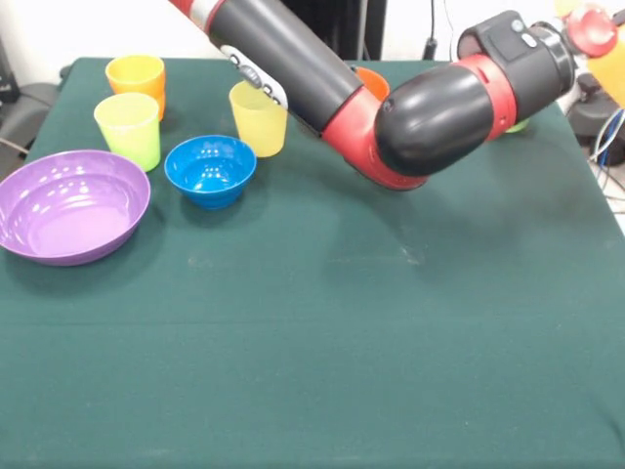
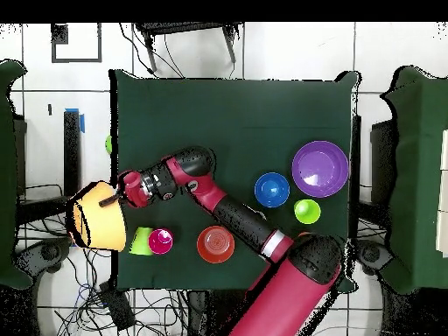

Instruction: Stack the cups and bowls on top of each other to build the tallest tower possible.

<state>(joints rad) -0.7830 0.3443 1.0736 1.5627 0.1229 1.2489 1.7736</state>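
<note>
The large orange-yellow glossy plastic bowl (image 2: pixel 98 226) is seen in the overhead view at the hand (image 2: pixel 112 199), off the left edge of the green-clothed counter (image 2: pixel 236 114); whether the hand is pinching its rim cannot be told. The wide shallow purple plastic bowl (image 1: pixel 68 205), small blue plastic bowl (image 1: pixel 210 169) and tapered plastic cups (image 1: pixel 129 127) are set out apart. The pieces are judged light, stiff and slippery, best taken by the rim wall.
</note>
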